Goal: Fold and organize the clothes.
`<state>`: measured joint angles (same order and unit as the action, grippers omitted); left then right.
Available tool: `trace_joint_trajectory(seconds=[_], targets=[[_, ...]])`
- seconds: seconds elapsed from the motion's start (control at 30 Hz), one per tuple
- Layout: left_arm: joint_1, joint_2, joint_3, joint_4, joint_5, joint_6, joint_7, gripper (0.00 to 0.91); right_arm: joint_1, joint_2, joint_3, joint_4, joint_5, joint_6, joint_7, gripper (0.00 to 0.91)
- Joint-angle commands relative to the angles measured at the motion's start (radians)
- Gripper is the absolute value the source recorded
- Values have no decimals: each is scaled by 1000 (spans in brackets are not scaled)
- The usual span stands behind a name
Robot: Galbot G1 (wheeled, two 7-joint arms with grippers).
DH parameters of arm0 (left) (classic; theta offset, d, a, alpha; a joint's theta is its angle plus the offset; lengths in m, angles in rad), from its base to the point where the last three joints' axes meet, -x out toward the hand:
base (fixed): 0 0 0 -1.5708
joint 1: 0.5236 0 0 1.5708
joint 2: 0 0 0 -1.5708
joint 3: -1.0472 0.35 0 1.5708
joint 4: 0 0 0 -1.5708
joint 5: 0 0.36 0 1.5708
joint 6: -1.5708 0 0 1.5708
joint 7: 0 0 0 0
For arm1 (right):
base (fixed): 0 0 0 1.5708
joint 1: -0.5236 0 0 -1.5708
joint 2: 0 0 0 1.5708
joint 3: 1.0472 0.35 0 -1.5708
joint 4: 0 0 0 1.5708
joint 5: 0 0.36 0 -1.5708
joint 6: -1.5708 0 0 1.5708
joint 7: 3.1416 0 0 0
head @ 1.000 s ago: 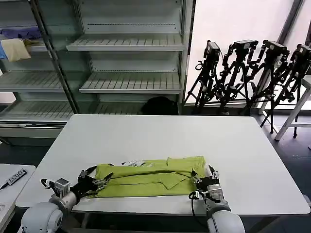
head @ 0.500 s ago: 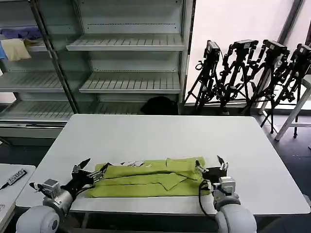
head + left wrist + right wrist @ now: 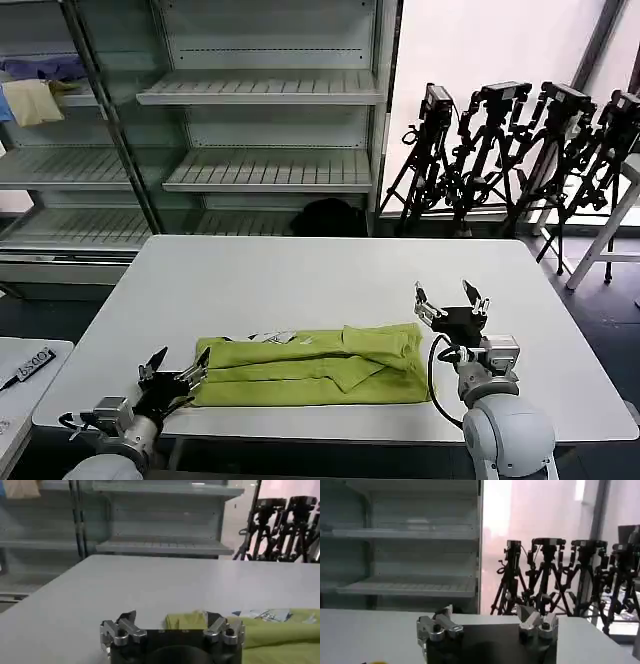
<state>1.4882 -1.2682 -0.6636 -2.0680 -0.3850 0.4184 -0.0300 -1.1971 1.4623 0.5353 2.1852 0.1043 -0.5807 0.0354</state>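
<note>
Lime T-shirt [image 3: 315, 365] lies folded into a long band at the bench's [image 3: 330, 275] 6 o'clock edge; both hands, left [image 3: 172, 374] and right [image 3: 452, 301], have released it, fingers apart, so 1 fold looks done.

Lime yellow-green T-shirt [image 3: 315, 365], folded down into a long flat band. Lying crosswise near the front edge of the white table [image 3: 330, 280], roughly centered. Layers stacked a bit unevenly, with a flap overlapping toward the right end. Small bit of white-and-dark print peeking out along the far edge, left of the middle. Soft, slightly rumpled fabric.
</note>
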Motion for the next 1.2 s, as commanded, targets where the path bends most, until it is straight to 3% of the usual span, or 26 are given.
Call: trace_joint_trajectory(seconds=[0.03, 0.43, 0.47, 0.57, 0.63, 0.73, 0.87, 1.2], targets=[[22, -61, 31, 4, 21, 9, -91, 907, 29, -4, 11, -24, 29, 2, 2, 907], [19, -76, 57, 24, 69, 31, -99, 907, 17, 3, 13, -27, 21, 2, 2, 907], [19, -77, 59, 25, 69, 31, -99, 856, 17, 3, 13, -28, 20, 2, 2, 907], [19, -82, 68, 29, 71, 32, -98, 595, 18, 0, 19, -33, 18, 3, -2, 907], [16, -87, 75, 30, 78, 33, -97, 484, 16, -3, 22, -38, 20, 15, -12, 907], [13, -93, 81, 33, 90, 33, -99, 171, 7, -7, 26, -44, 26, 49, -42, 907], [13, -96, 86, 34, 101, 28, -99, 0, 4, -8, 29, -48, 23, 60, -51, 907], [17, -102, 99, 18, 111, 11, -70, 0, 11, -14, 36, -52, 17, 58, -38, 907]])
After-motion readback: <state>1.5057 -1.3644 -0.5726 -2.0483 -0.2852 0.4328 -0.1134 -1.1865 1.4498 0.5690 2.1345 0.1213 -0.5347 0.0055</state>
